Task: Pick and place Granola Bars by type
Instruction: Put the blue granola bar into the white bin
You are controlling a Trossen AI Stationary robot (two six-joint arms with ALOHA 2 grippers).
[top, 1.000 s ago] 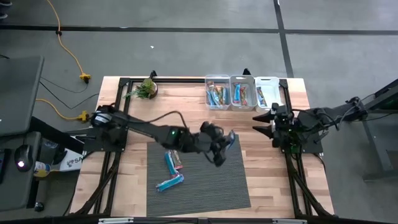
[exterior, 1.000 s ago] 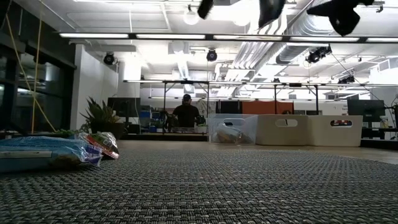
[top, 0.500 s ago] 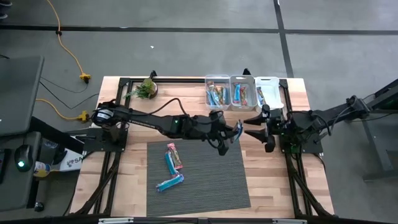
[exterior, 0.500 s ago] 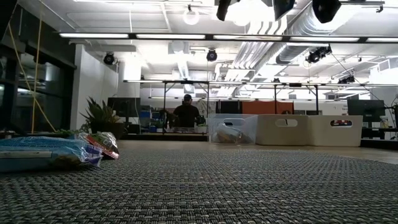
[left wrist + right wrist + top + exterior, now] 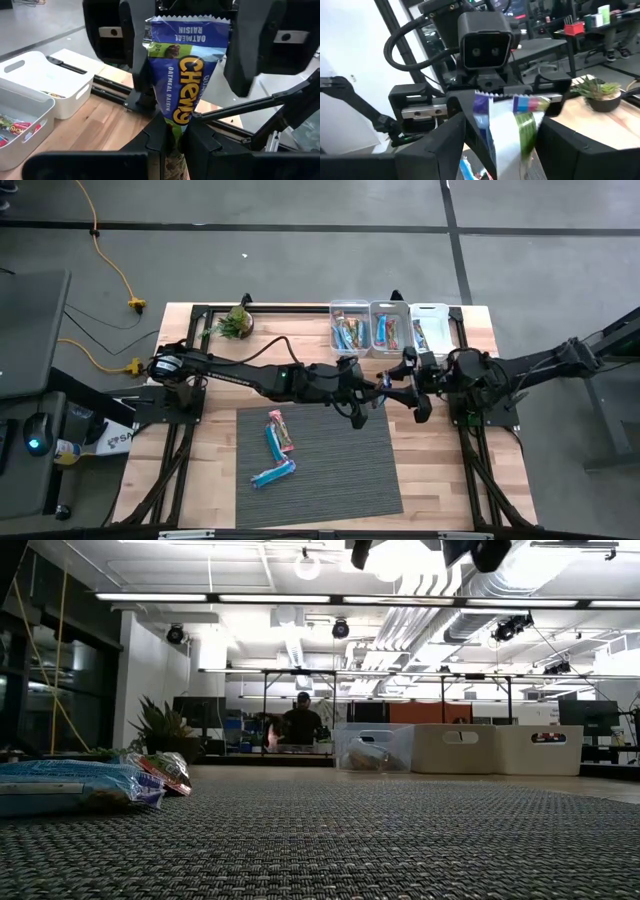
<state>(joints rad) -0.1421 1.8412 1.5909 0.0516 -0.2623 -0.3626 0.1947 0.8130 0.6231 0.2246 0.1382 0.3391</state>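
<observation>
Blue Chewy oatmeal-raisin bar (image 5: 184, 87) is hanging mid-air over the counter (image 5: 300, 345), between mat (image 5: 330, 470) and bins (image 5: 391, 330), pinched by the left gripper (image 5: 372, 395) fingers; right gripper (image 5: 403, 383) fingers are gaping wide around its free end, likely a handover. Sorting seems well along: bins are holding bars, three bars (image 5: 277, 445) are waiting on the mat. Arms are crowding nose-to-nose; mat is offering open room.
</observation>
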